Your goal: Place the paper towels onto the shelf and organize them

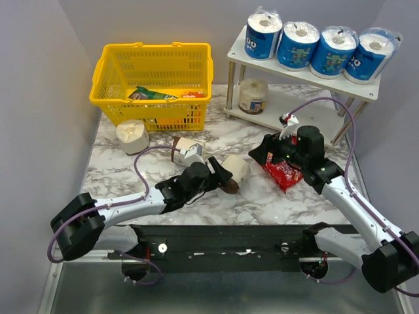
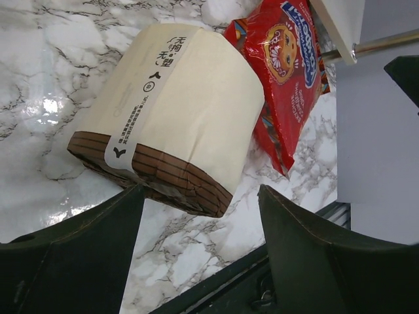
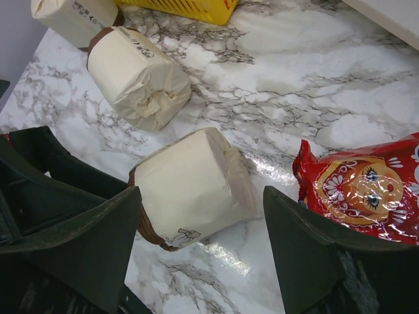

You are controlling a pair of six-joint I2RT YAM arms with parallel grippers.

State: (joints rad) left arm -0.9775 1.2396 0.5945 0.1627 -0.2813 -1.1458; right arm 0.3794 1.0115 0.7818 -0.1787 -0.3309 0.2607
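The left gripper [image 2: 203, 252] is spread wide at the bottom of its wrist view, and a cream roll [image 2: 170, 118] lies on the marble table [image 2: 39, 78] just ahead of its fingertips, with a red snack bag [image 2: 288, 78] at the upper right. The right gripper [image 3: 203, 255] is spread open too. In the top view, four blue-wrapped rolls [image 1: 321, 49] stand in a row on the shelf [image 1: 288, 74] at the upper right, a single cream roll [image 1: 253, 96] stands on its lower board, and two more cream rolls [image 1: 133, 136] lie below the yellow basket [image 1: 150, 103].
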